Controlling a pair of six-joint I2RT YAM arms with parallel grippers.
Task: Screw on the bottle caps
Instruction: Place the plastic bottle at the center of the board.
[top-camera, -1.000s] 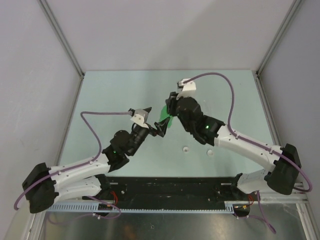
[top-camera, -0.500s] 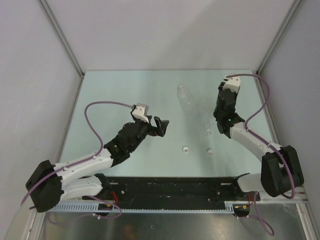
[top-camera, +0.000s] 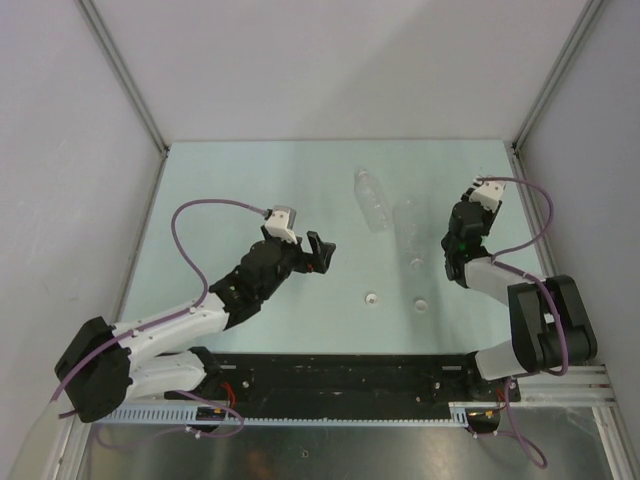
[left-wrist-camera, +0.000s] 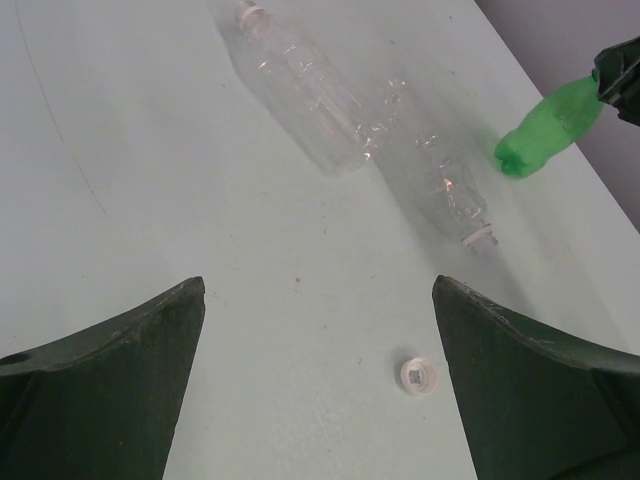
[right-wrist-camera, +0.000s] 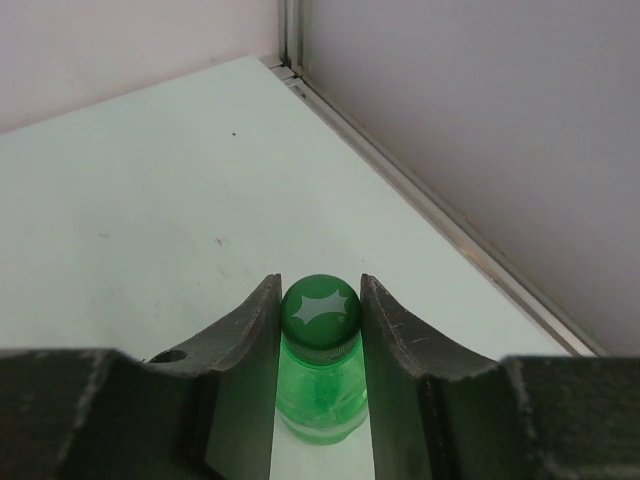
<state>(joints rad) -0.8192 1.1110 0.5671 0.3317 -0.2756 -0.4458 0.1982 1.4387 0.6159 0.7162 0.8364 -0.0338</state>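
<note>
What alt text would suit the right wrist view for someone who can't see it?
The right gripper grips the green bottle by its top, where the green cap faces the camera. Behind lie the pale table and a grey wall.

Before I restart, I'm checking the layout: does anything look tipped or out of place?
Yes: the far clear bottle and the near clear bottle lie on their sides, and two white caps sit loose on the table. The right gripper holds the green bottle.

Pale green table (top-camera: 250, 180) (matte) between grey walls (top-camera: 60, 150).
</note>
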